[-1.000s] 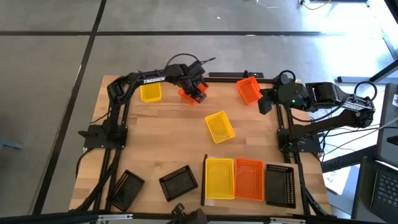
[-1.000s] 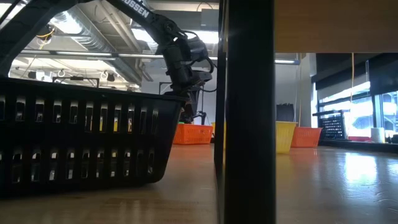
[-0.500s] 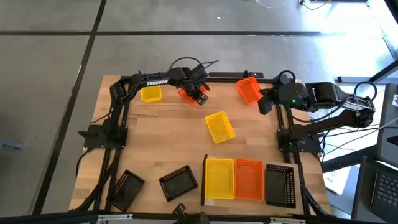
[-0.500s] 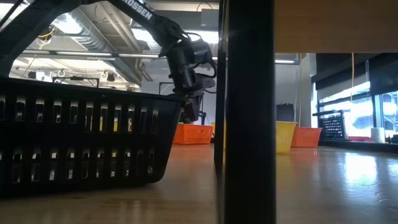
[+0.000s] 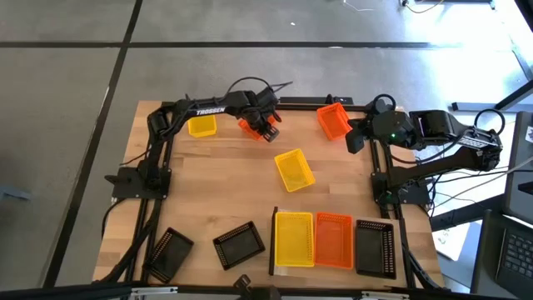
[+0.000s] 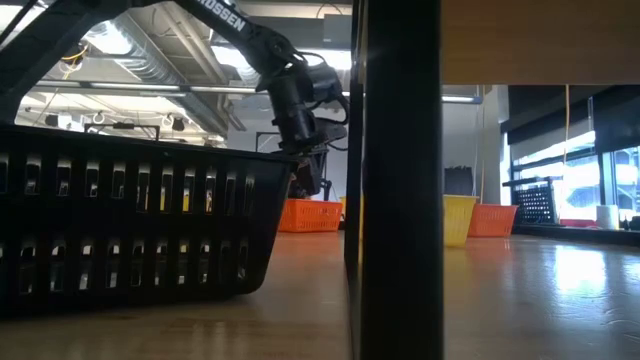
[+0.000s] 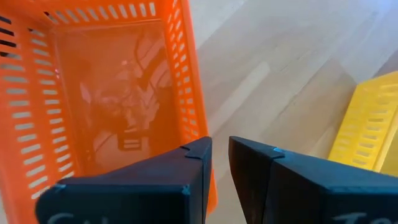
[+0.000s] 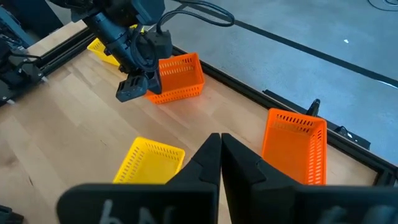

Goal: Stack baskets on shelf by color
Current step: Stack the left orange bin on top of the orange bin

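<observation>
Orange basket (image 5: 251, 126) at the far edge of the table (image 5: 208, 192), left gripper (image 5: 268, 130) right over its near wall; fingers (image 7: 186, 163) slightly parted, straddling that wall, can't tell if actually clamped on it. Second orange basket (image 5: 332, 121) further right along the far edge, just beside the right gripper (image 5: 355, 138); right fingers (image 8: 208, 163) pressed together, holding nothing. Yellow basket (image 5: 201, 125) near the far left corner, another yellow basket (image 5: 294, 169) tilted mid-table. Shelf (image 5: 333, 265) at the near right with a yellow (image 5: 293, 239), orange (image 5: 334, 240) and black basket (image 5: 375, 247) side by side. Two more black baskets (image 5: 239, 244) loose at the near left, off the shelf
</observation>
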Action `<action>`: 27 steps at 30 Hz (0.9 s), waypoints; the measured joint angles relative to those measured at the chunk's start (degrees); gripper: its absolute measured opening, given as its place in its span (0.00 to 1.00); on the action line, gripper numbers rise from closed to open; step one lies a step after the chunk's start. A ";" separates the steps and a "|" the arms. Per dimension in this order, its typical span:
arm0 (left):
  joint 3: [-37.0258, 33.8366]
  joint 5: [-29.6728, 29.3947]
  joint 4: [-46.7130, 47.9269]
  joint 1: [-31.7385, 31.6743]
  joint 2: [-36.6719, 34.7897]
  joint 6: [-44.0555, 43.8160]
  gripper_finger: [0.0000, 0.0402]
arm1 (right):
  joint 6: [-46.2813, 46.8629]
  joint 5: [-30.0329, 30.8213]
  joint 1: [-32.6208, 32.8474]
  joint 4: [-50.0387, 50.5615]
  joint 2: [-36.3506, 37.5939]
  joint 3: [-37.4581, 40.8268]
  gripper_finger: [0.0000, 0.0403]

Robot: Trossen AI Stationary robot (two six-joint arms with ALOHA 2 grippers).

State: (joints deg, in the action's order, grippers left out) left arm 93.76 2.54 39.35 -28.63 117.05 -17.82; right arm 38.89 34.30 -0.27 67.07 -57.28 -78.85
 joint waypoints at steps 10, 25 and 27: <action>0.00 -4.79 0.03 1.34 0.00 0.35 0.12 | -0.10 -0.02 0.00 0.00 0.00 0.00 0.02; -0.04 -2.99 -0.22 1.33 2.75 0.12 0.12 | -0.12 -0.03 0.01 0.00 0.00 0.00 0.02; -0.17 -3.51 1.20 1.37 2.95 0.15 0.12 | 0.06 -0.15 0.03 0.01 0.02 -0.01 0.02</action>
State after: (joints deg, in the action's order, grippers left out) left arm 93.58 -0.97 40.54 -27.26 120.01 -17.68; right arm 38.95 34.16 -0.24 67.08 -57.25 -78.86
